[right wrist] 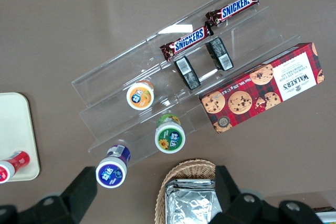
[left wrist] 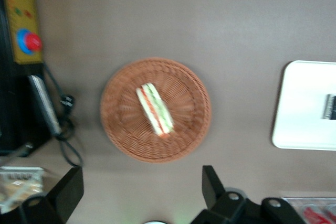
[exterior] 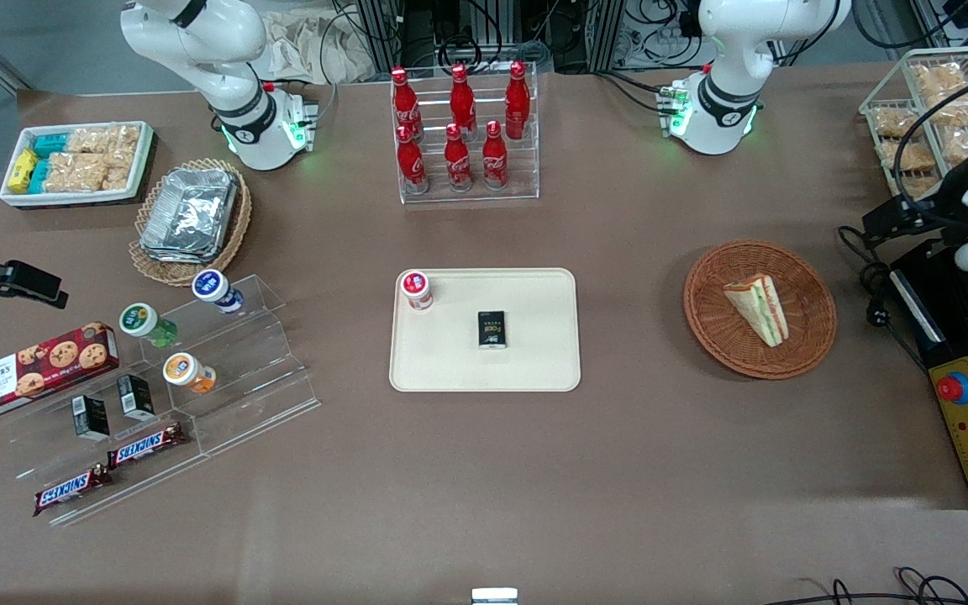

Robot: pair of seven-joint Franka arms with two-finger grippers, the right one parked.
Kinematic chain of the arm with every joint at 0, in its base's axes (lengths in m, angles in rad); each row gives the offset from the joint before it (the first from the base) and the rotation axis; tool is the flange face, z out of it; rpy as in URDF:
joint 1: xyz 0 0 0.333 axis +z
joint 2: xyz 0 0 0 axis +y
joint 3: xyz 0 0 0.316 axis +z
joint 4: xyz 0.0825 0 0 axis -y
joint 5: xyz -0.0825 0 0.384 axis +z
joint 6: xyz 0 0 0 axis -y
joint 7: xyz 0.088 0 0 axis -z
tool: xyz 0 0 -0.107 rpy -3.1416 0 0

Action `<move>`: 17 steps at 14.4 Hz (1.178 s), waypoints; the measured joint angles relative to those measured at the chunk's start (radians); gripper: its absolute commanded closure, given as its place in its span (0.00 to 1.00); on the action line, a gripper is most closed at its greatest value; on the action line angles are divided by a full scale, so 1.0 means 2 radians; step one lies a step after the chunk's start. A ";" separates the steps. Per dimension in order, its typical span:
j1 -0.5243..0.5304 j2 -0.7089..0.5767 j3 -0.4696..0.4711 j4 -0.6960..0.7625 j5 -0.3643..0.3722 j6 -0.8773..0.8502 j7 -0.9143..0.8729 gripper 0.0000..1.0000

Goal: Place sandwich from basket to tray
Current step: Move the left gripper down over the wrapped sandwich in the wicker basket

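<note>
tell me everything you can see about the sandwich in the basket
The sandwich is a triangular wedge of white bread with green and orange-pink filling showing along its edge. It lies on its own in the round reddish-brown wicker basket, near the middle, resting on the weave. Nothing else touches it. The left arm's pincer hovers open above the basket, well clear of it.

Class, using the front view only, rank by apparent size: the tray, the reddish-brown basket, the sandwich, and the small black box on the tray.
1. tray
2. basket
3. sandwich
4. black box

The gripper hangs open above the basket.
</note>
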 measured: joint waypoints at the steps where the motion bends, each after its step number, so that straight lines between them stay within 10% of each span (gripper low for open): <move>1: 0.000 -0.003 0.003 -0.025 -0.008 0.024 -0.011 0.00; 7: 0.001 -0.067 0.010 -0.276 -0.013 0.240 -0.201 0.00; 17: -0.001 -0.012 0.007 -0.435 -0.005 0.469 -0.252 0.00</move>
